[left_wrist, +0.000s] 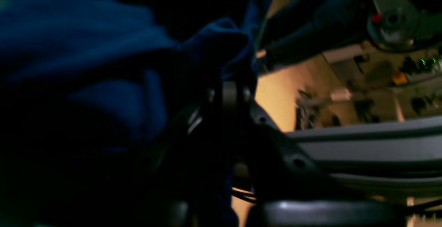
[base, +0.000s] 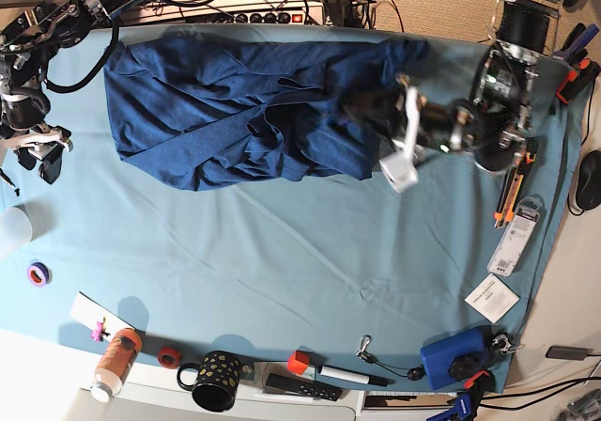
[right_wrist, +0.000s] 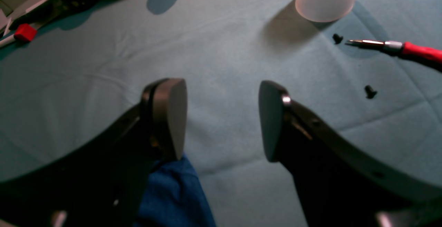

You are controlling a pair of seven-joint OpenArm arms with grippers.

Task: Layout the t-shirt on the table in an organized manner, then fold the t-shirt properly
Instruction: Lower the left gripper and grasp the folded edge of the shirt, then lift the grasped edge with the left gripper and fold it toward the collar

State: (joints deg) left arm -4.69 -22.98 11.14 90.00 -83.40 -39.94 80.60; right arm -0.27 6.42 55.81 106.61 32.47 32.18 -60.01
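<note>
While gripping t-shirt [base: 225, 111]: left claw [base: 362, 106] raised.

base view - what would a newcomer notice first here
The rumpled navy t-shirt sprawls across the far half of the teal table. The left gripper is shut on its right edge, while the right gripper hangs open over bare cloth at the left side.

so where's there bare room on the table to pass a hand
The wide teal middle of the table is free, between the t-shirt above and the mug row below. Crowded: bottom edge, right edge by the screwdrivers, and around the left gripper.
</note>
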